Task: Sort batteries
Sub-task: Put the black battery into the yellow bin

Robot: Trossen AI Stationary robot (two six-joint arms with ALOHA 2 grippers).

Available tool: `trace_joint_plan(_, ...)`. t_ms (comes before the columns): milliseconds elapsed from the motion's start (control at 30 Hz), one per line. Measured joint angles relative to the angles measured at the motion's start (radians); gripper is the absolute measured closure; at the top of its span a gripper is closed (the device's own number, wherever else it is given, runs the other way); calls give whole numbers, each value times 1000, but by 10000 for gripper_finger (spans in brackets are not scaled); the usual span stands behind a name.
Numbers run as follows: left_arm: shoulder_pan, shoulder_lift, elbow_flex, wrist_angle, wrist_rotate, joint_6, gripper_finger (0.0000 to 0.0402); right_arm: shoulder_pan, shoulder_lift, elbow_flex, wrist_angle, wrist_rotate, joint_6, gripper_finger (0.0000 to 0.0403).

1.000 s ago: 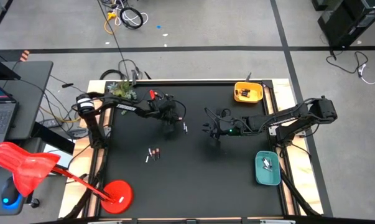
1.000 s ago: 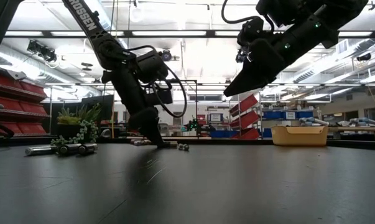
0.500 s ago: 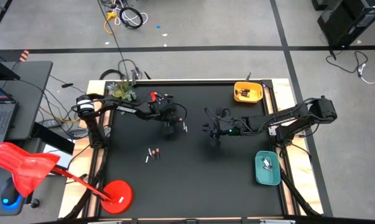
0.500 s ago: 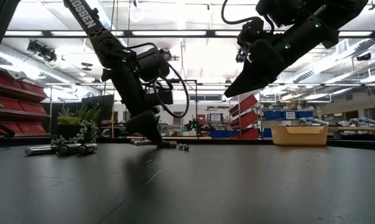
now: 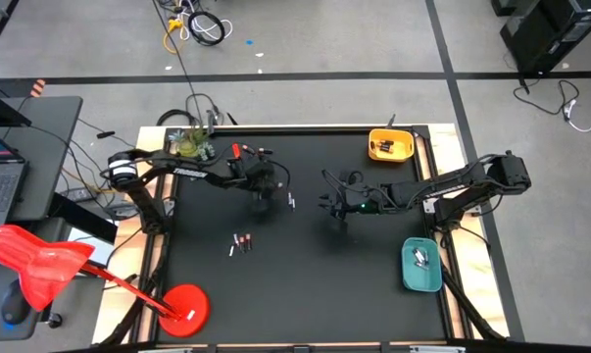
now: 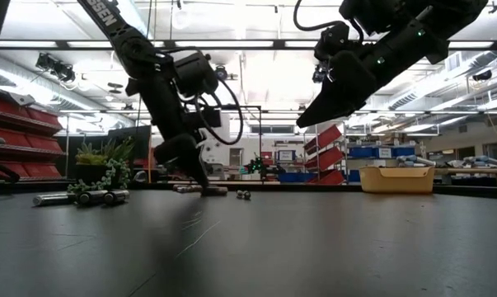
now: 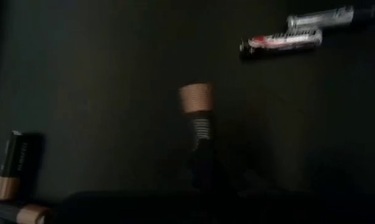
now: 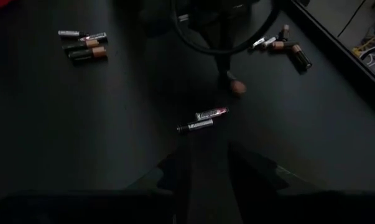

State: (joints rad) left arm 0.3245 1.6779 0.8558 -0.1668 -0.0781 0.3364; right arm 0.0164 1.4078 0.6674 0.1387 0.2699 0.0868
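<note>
On the black table [image 5: 305,284] the two trays are the biggest pieces: the yellow tray [image 5: 391,146] at the far right corner and the teal tray [image 5: 421,266] nearer the right edge, each with a few batteries already in it, so sorting looks begun but far from finished. Loose batteries are left in three places: a cluster [image 5: 242,241] mid-table, a pair [image 8: 203,120] just beside the left arm, and another group [image 8: 285,48] near the plant [image 5: 191,143]. The left gripper [image 5: 263,193] is low at the table and holds a copper-topped battery [image 7: 197,112] between its narrow jaws, by my reading of the left wrist view. The right gripper [image 5: 336,207] hangs above the table centre; whether its jaws are wide or narrow I cannot tell. The left fingers themselves are lost in shadow, and the trays' contents are too small to count.
</note>
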Motion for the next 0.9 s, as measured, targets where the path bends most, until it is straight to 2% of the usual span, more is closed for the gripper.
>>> trace_joint_plan(200,-9,-13,2,23,11,4,401,-6,0,0,2,1,0,290)
trace_joint_plan(300,-4,-11,1,38,-74,-32,399,-13,0,0,10,-1,0,290)
trace_joint_plan(400,18,-12,3,118,-146,-94,379,-14,6,0,40,-5,0,290)
trace_joint_plan(500,62,-13,3,142,-107,-159,339,-11,15,0,53,-10,1,290)
trace_joint_plan(700,157,1,-16,171,-27,-154,248,2,15,0,56,-13,9,290)
trace_joint_plan(767,189,20,-28,170,36,-164,234,2,15,0,54,-13,8,290)
trace_joint_plan(900,213,92,-42,188,37,-178,235,2,15,0,62,-13,-4,290)
